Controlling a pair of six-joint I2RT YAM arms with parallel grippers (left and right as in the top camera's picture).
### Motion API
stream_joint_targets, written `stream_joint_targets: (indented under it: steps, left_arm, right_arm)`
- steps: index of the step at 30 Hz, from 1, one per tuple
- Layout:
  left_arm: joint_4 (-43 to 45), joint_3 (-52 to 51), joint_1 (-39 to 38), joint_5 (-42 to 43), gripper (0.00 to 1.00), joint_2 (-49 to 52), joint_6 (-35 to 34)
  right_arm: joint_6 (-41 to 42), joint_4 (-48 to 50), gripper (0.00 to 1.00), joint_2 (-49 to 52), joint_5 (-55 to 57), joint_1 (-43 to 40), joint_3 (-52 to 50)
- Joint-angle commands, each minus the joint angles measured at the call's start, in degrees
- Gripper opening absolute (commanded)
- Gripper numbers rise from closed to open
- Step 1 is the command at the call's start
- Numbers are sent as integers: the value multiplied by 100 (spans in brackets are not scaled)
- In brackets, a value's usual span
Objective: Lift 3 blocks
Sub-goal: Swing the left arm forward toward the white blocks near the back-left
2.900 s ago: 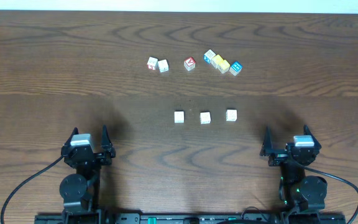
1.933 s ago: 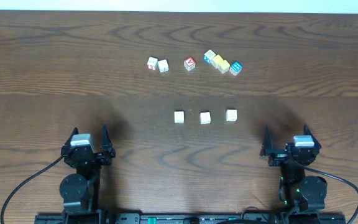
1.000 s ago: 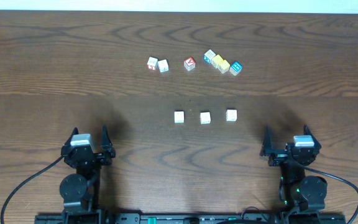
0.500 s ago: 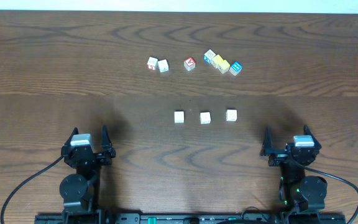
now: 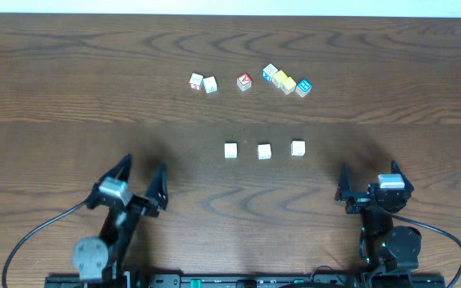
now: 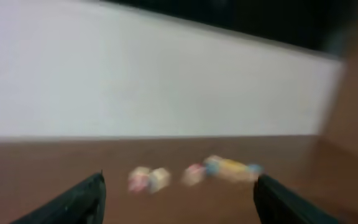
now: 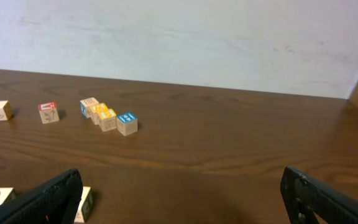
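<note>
The left gripper [image 5: 144,166] has its jaws spread wide and holds nothing, touching nothing. It is angled toward the table's [image 5: 54,88] middle. The right gripper [image 5: 370,170] is also fully spread and empty. The three cream blocks [image 5: 264,151] lie in a spaced row between and beyond the two grippers, well apart from both. The coloured cubes [image 5: 286,82] lie farther back.

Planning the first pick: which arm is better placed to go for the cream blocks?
Probably left. The left fingers stand open, turned toward the cream blocks. The right fingers, also open, point straight ahead, with the blocks off to their left. It is close on distance.
</note>
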State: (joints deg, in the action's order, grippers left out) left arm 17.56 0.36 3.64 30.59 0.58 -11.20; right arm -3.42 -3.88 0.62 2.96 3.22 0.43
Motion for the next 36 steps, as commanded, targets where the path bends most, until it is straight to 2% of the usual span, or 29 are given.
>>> stream_joint_targets:
  steps: [1,5,9,14,19,20,23,26,29,30,32,36]
  left_arm:
    - [619,-11,15,1263,76,-35,-310]
    - [1443,35,15,1440,77,-35,-376]
    - [1200,391,17,1106,77,24,-372]
    - [-225,1657,22,935,76,782,90]
    - [-2638,3668,17,780,77,2549,339]
    - [-3257,4122,15,905,77,2997,474]
    - [-4201,4935,15,1558,77,3941,664]
    - [-4312,5268,15,2463,77,4631,623]
    - [-3762,5296,13,3373,77,5139,610]
    - [-3792,5335,-7,3270,77,5270,459]
    - [-4127,5425,-136,2500,77,5466,297]
    - [-5668,5904,-933,-614,77,5790,304]
  right_arm:
    - [-52,-20,99,-24,-22,-28,-11]
    - [-52,-20,99,-24,-22,-28,-11]
    - [-52,-20,99,-24,-22,-28,-11]
    - [-52,-20,99,-24,-22,-28,-11]
    - [-50,-20,99,-24,-22,-28,-11]
    - [-52,-20,99,-24,-22,-28,-11]
    - [-50,-20,99,-24,-22,-28,-11]
    - [-52,-20,99,-24,-22,-28,-11]
    - [-50,-20,99,-24,-22,-28,-11]
    - [-50,-20,99,-24,-22,-28,-11]
    - [-50,-20,99,-24,-22,-28,-11]
    - [-52,-20,99,-24,-22,-28,-11]
